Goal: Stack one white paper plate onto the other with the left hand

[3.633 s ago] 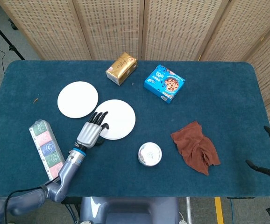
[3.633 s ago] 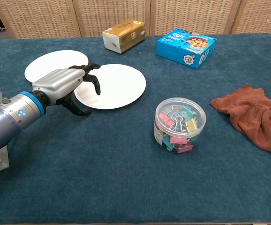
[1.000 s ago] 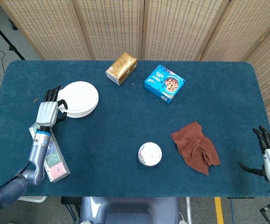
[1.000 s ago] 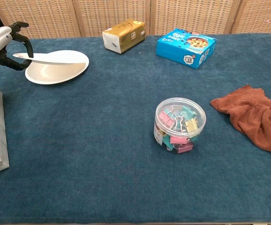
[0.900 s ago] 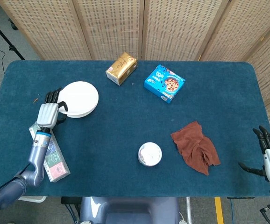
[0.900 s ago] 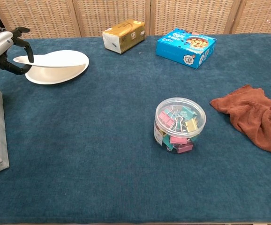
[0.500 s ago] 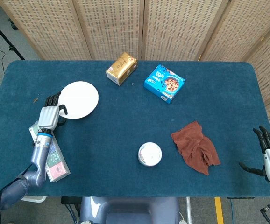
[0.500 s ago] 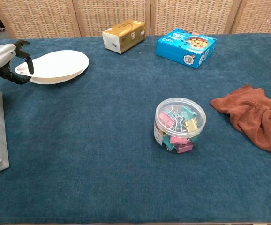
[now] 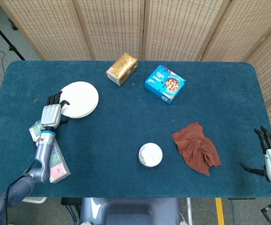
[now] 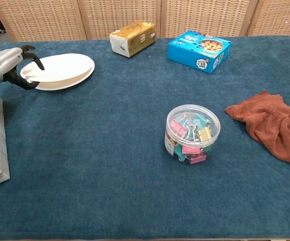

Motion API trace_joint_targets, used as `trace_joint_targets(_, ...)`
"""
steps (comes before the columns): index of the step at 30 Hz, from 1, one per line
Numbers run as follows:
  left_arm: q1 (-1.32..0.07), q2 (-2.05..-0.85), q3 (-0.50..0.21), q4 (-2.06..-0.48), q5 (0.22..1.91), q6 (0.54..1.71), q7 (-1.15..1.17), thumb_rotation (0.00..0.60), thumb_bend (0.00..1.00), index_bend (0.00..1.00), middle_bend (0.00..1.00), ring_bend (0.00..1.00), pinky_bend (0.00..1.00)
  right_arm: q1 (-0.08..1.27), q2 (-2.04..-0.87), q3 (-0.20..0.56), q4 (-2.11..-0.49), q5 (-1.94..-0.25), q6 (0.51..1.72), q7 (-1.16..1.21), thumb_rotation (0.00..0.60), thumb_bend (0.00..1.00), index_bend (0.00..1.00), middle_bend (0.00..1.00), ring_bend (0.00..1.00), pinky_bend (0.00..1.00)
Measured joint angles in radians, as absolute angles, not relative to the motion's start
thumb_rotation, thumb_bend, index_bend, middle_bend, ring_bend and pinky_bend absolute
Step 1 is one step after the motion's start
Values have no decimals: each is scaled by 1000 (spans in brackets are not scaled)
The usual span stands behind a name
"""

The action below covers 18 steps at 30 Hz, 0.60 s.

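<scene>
Chest view: white paper plates [image 10: 62, 70] stacked, top one slightly askew.

white plates [image 9: 80, 99] | blue tablecloth [image 9: 126, 140] | gold box [image 9: 122, 68] | rust-brown cloth [image 9: 197, 147] | silver-black left hand [image 9: 51, 112]

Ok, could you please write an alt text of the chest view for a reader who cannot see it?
The robot's left hand is at the near-left edge of the stacked white paper plates on a blue-carpeted table. Behind stand a gold box and a blue cookie box; nearer are a clear tub of binder clips and a crumpled brown cloth.
</scene>
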<state>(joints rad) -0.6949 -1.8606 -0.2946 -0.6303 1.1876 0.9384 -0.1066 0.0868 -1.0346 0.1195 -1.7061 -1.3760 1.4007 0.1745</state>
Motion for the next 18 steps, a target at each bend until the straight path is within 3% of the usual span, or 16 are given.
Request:
trace_joint_targets(9, -667, -1800, -264, -685, 1220, 942, -144, 600, 349, 41, 0, 0, 0, 84, -1033, 117, -1711, -1382, 1406, 175, 600, 0, 0, 0, 0, 0)
trace_joint_targets(14, -657, -1760, -258, -724, 1217, 927, -138, 600, 41, 0, 0, 0, 0, 84, -1031, 118, -1714, -1380, 1406, 174, 600, 0, 0, 0, 0, 0)
trace_joint_targets(18, -652, -1719, -260, -782, 1197, 891, -120, 600, 0, 0, 0, 0, 0, 85, -1033, 116, -1717, -1382, 1405, 168, 600, 0, 0, 0, 0, 0)
